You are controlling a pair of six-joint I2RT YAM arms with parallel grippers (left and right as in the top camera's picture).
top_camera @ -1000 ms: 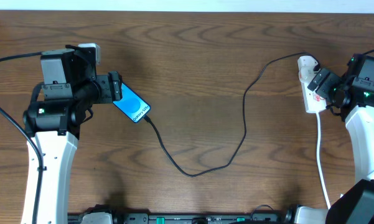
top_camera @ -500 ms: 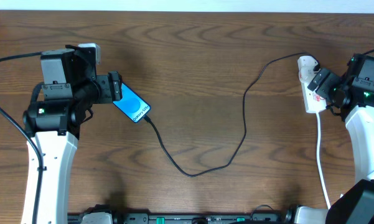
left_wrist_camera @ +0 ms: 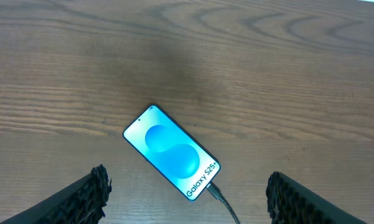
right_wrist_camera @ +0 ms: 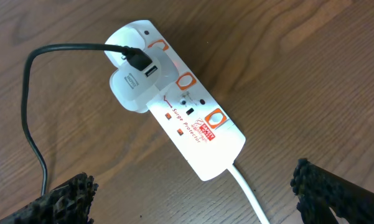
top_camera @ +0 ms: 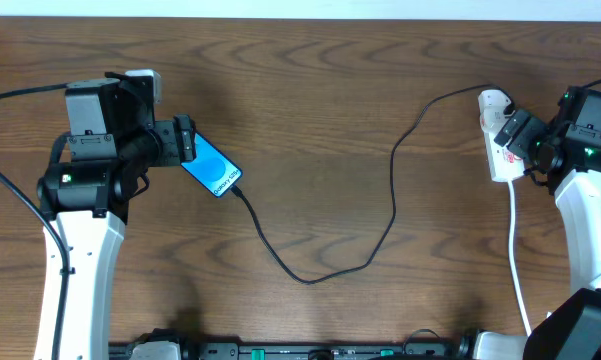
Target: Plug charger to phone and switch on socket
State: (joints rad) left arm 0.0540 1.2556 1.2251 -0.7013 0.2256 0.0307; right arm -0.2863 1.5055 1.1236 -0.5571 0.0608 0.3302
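Note:
The phone [top_camera: 213,167] lies flat on the wooden table with its blue screen up. The black charger [top_camera: 393,200] has its plug tip [left_wrist_camera: 215,191] seated in the phone's [left_wrist_camera: 171,152] lower end. The cable runs across the table to a white adapter [right_wrist_camera: 134,84] plugged into the socket [right_wrist_camera: 187,118], a white power strip with red markings. My left gripper [left_wrist_camera: 187,190] hangs open over the phone, touching nothing. My right gripper [right_wrist_camera: 193,183] is open above the socket's [top_camera: 500,140] cord end, holding nothing.
The socket's white cord [top_camera: 517,250] runs toward the front edge beside my right arm. The black cable loops across the table's middle [top_camera: 310,278]. The table's far edge [top_camera: 300,16] lies just behind both arms.

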